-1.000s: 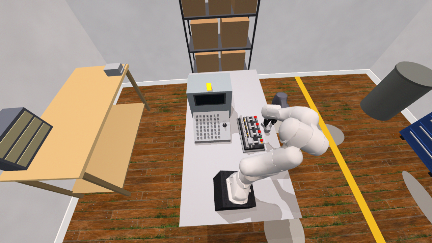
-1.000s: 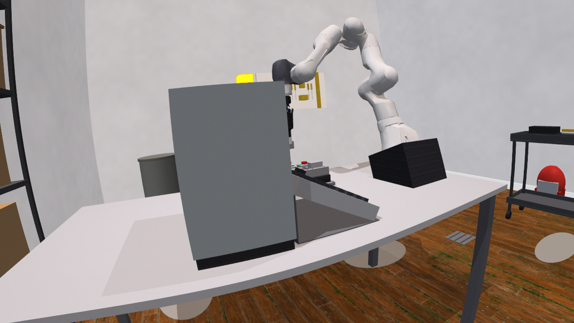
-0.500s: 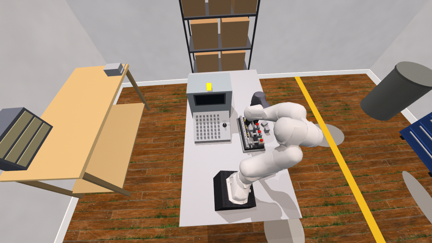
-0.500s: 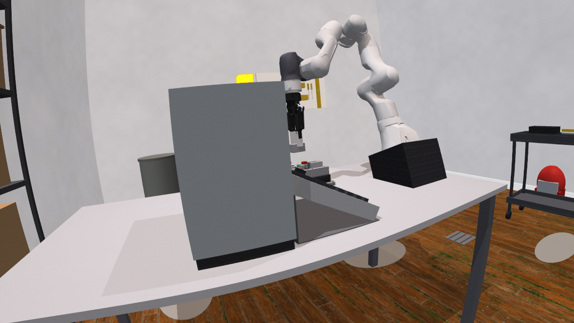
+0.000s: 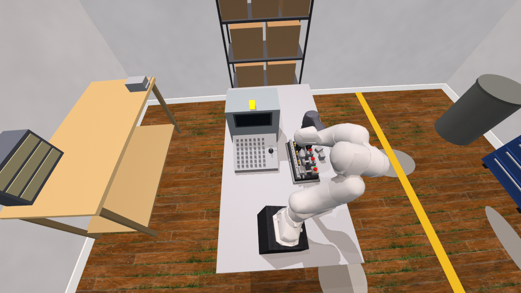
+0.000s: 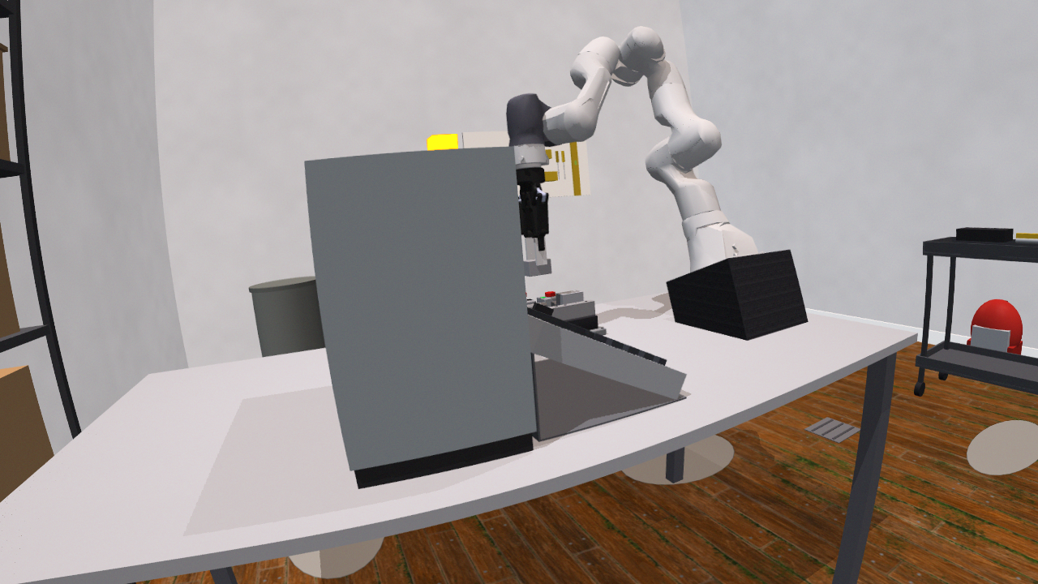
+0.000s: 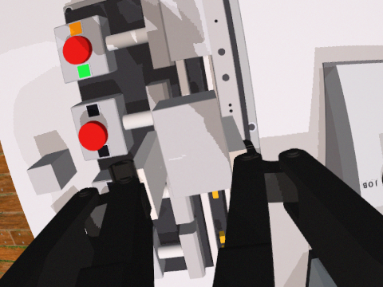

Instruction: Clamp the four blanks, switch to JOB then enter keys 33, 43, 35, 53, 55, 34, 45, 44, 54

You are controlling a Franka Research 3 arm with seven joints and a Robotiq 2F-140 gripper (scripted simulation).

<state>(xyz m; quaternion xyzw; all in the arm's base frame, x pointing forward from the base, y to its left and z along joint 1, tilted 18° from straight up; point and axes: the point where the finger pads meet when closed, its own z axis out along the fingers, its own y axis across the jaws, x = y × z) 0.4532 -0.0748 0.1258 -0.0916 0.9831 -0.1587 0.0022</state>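
Your blank [image 6: 538, 268] [image 7: 191, 151] looks rigid and fairly light, its smooth faces perhaps slippery if pinched off-centre — hold it by the two opposite sides, around the middle. The gripper [image 5: 304, 146] [image 6: 537, 254] [image 7: 194, 143] has its fingers closed on it, one pad at about eight o'clock, the other at two in the wrist view. It hangs above the vise rails — the dark-lensed valve [image 5: 312, 158] [image 7: 92, 135] sits at nine o'clock.

Shelf rack [image 5: 265, 59] w/ cardboard boxes [image 5: 246, 40] is standing behind table; gray bin [image 5: 477, 109] [image 6: 284, 317] is standing nr yellow floor stripe [image 5: 408, 185]; red obj. [image 6: 996, 323] is sitting on cart's [image 6: 972, 247] lower shelf.
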